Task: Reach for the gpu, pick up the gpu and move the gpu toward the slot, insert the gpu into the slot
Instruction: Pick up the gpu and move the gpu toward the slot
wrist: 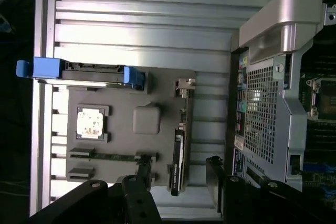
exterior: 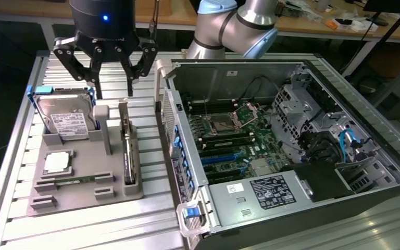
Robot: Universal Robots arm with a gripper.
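**gpu** [exterior: 127, 156] [wrist: 178, 153]: thin dark circuit card with a silvery end bracket. It stands on edge, upright in a groove of the grey holder [exterior: 82, 195]. It sits below the claw [exterior: 113, 95], untouched, in line with the gap between its fingers.

**slot** [exterior: 221, 159]: long narrow blue connector strip, unoccupied, on the green motherboard [exterior: 255, 140]. It lies well apart from the claw, to the exterior view's right.

- Exterior view: high up, angled down over the whole desk [exterior: 82, 224], grey tray [exterior: 82, 195] and open computer case [exterior: 255, 73].
- Wrist view: nearer, looking straight down past the hand [wrist: 177, 165].
- Shared: the tray and the case's perforated side.
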